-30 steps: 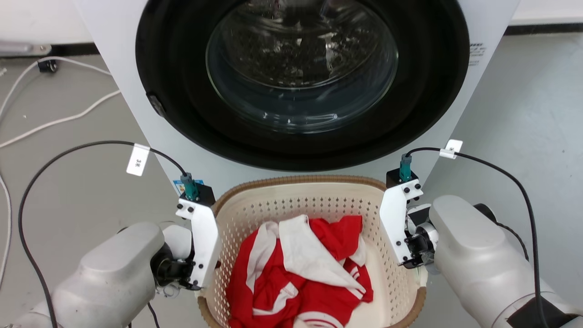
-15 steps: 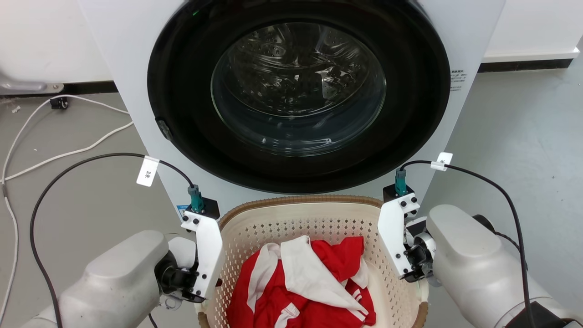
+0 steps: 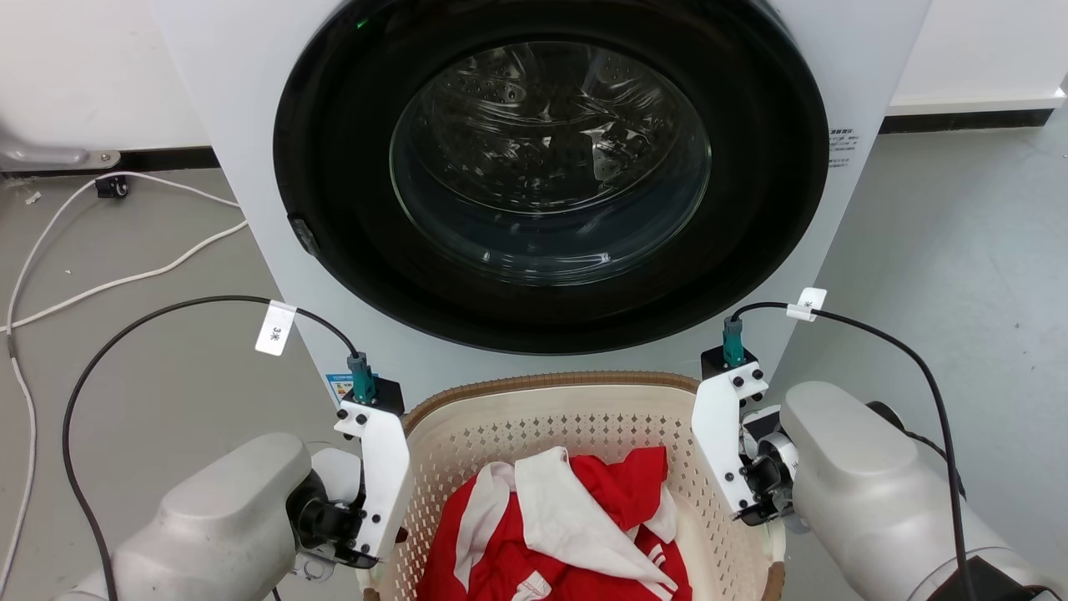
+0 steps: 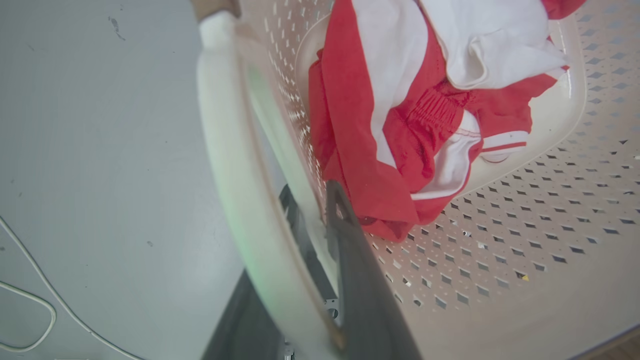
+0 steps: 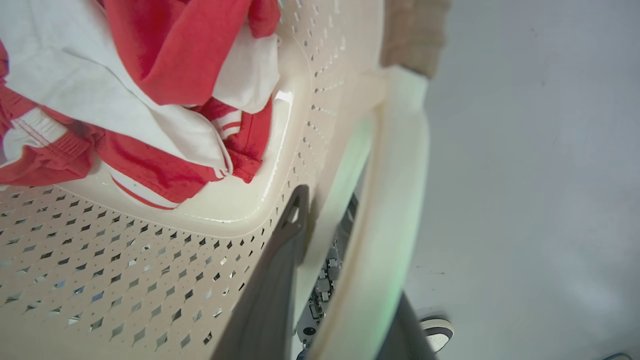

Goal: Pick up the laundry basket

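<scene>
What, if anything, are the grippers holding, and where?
The laundry basket: left gripper clamped on its left white side handle, right gripper on the right handle.

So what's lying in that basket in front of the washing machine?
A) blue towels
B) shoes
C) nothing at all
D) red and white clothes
D: crumpled red and white clothes lie in the bottom of the laundry basket, as the head view and both wrist views show.
</scene>
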